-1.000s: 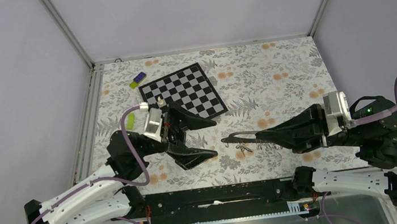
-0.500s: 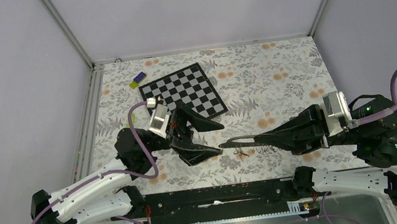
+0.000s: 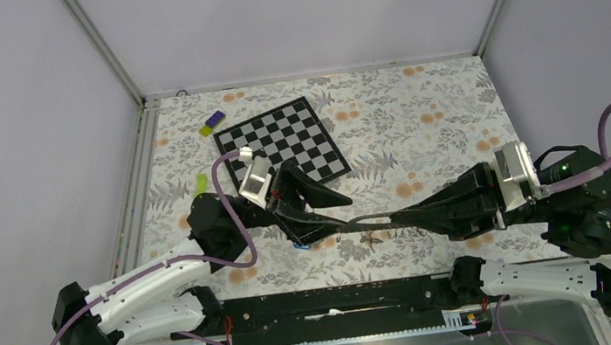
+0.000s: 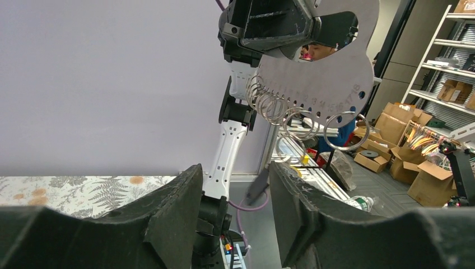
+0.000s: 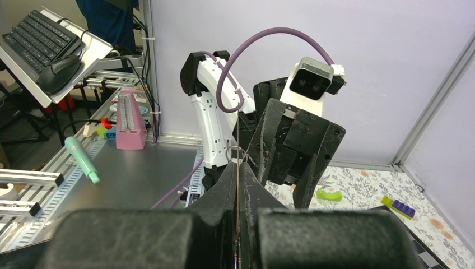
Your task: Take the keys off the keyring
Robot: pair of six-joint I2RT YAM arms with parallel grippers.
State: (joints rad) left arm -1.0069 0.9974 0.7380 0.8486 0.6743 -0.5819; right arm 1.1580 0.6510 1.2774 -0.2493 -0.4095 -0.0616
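Just to the near side of the right gripper [image 3: 352, 221], a little back from its tips, the keys [image 3: 371, 236] are seen as a small silvery cluster over the flowered table [image 3: 427, 113]. Whether they hang or rest there cannot be told. The right gripper's long fingers are pressed tightly together, and in the right wrist view the thin metal plate of the keyring [image 5: 241, 152] is seen pinched at their tips. Those tips are placed higher than the fingers of the left gripper [image 3: 344, 214], which are held apart, with nothing gripped. In the left wrist view a blurred dark thing is seen in the gap between the two left fingers [image 4: 168, 213]. Beyond the left gripper a chessboard [image 3: 280, 136] is laid flat, and farther off to that gripper's left a small yellow-and-purple block [image 3: 211, 122] is seen near the table's far corner.
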